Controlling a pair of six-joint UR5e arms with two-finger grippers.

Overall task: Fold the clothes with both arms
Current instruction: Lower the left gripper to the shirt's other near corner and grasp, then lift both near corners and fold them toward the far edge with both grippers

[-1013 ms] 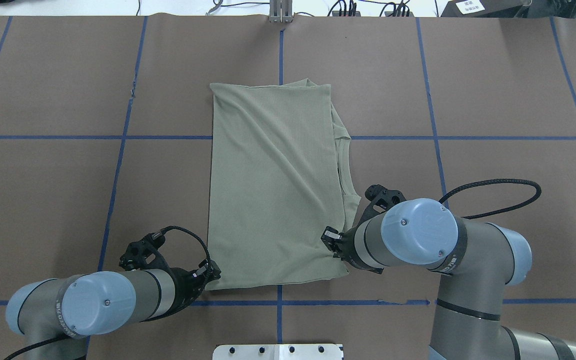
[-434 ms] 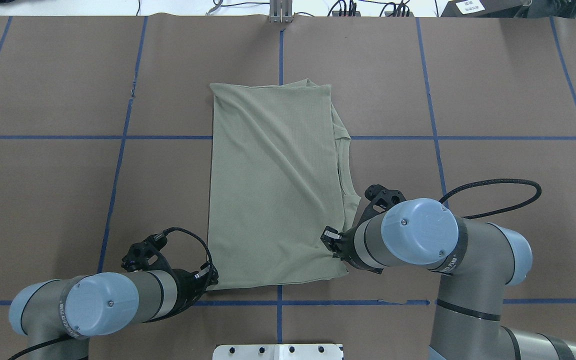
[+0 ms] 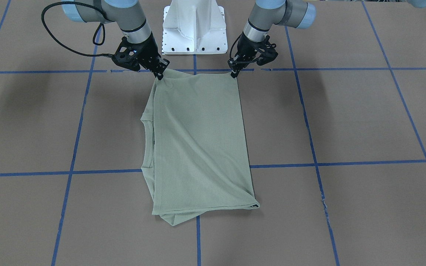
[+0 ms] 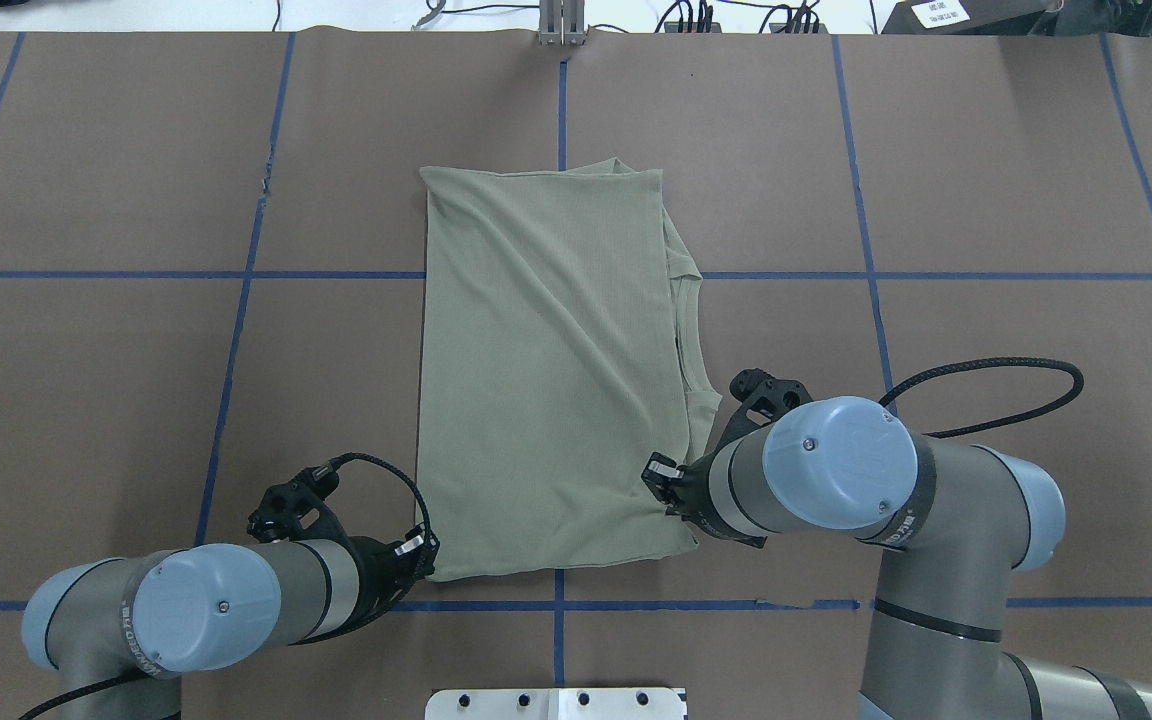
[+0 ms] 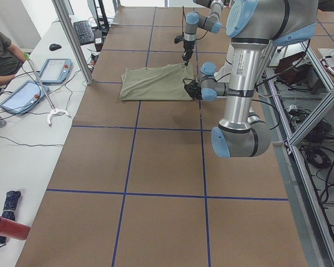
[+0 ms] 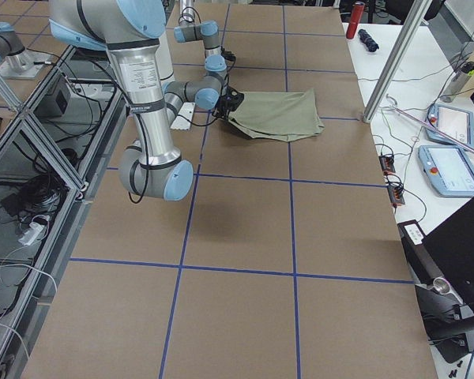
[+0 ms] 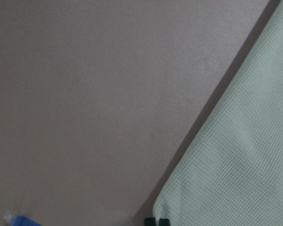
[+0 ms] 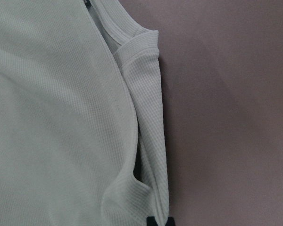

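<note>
The sage-green shirt (image 4: 546,360) lies folded into a tall rectangle at the table's middle, with the neckline on its right edge in the overhead view. It also shows in the front-facing view (image 3: 198,140). My left gripper (image 4: 424,556) is at the shirt's near left corner. In the left wrist view its tips (image 7: 157,221) are together at that corner. My right gripper (image 3: 160,77) is at the near right corner, where the fabric puckers. In the right wrist view it (image 8: 159,221) is shut on the layered shirt edge (image 8: 148,141).
The white pedestal base (image 3: 194,26) stands just behind both grippers. Blue tape lines (image 4: 236,274) grid the brown table cover. A metal post (image 4: 561,25) stands at the far edge. An operator (image 5: 0,50) and tablets (image 5: 54,69) are beyond the table's far side.
My left arm has shifted slightly toward the base and to the right, with its gripper still at the shirt's corner. The right arm and the shirt's body have not moved.
</note>
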